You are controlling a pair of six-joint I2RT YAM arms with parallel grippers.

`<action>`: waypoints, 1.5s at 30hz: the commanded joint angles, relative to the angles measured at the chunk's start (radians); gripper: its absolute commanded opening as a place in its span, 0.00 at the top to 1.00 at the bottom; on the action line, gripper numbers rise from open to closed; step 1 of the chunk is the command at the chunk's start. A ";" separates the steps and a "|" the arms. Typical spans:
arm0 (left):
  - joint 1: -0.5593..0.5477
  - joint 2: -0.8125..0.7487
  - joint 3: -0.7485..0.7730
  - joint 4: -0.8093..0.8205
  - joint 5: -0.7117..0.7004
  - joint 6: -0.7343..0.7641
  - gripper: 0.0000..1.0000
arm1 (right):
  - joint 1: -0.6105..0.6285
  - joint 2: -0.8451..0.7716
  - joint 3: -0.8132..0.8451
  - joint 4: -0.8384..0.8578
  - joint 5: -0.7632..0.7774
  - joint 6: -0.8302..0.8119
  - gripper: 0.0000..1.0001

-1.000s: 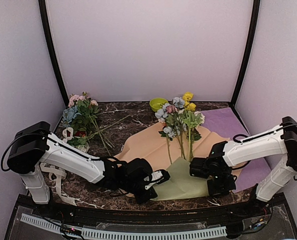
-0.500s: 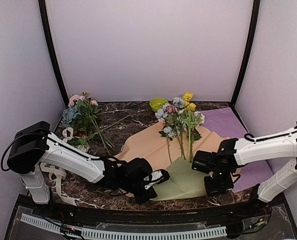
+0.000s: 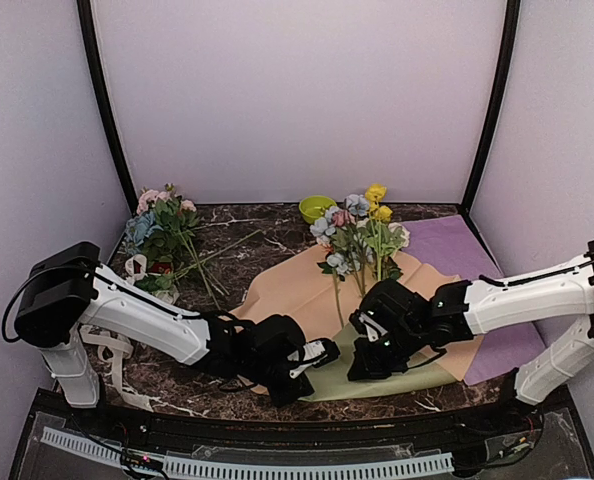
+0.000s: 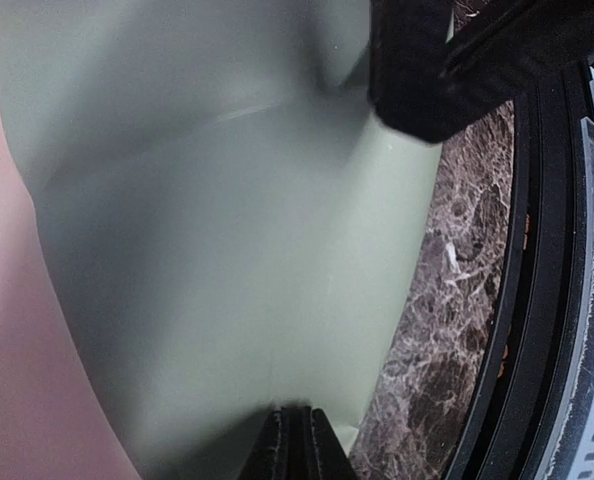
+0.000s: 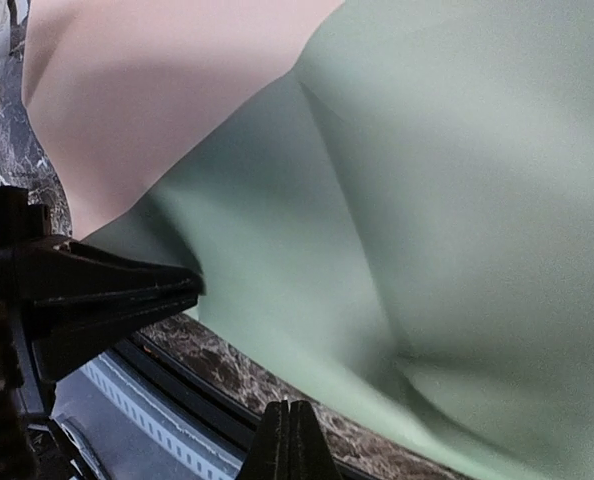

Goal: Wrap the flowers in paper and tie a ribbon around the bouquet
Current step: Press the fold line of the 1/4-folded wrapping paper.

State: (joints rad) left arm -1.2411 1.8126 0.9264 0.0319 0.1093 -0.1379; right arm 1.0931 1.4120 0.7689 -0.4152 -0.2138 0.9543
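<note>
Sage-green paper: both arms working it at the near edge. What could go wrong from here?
1. The left fingers pinch only the sage-green paper's edge; a pull could slip it free or tear it.
2. The right fingers, shut, sit close to the left ones over that sheet; they might collide.
3. The flowers lie loose on the paper; tugging it could roll them off.

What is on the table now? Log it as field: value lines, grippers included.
flowers: lying across both sheets, heads away from the arms
sage-green sheet: on the peach sheet, not yet wrapped
left gripper: shut on the sage-green sheet's left edge
right gripper: shut, low over the same sheet; grip unclear
purple sheet: flat, far right
loose flower cluster: far left
ribbon: left, untied
</note>
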 commanded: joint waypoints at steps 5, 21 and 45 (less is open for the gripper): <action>0.011 -0.009 -0.039 -0.150 -0.005 -0.055 0.94 | 0.007 0.109 -0.118 0.190 -0.041 0.041 1.00; 0.011 -0.146 -0.260 -0.272 -0.043 -0.419 0.99 | 0.007 0.044 -0.212 0.187 -0.012 0.094 1.00; -0.091 -0.113 0.055 -0.041 -0.229 -0.083 1.00 | 0.013 0.067 -0.218 0.288 -0.037 0.126 1.00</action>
State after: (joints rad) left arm -1.3285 1.6020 0.9821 -0.1566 -0.2188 -0.3176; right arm 1.0931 1.4544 0.5755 -0.1509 -0.2508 1.0595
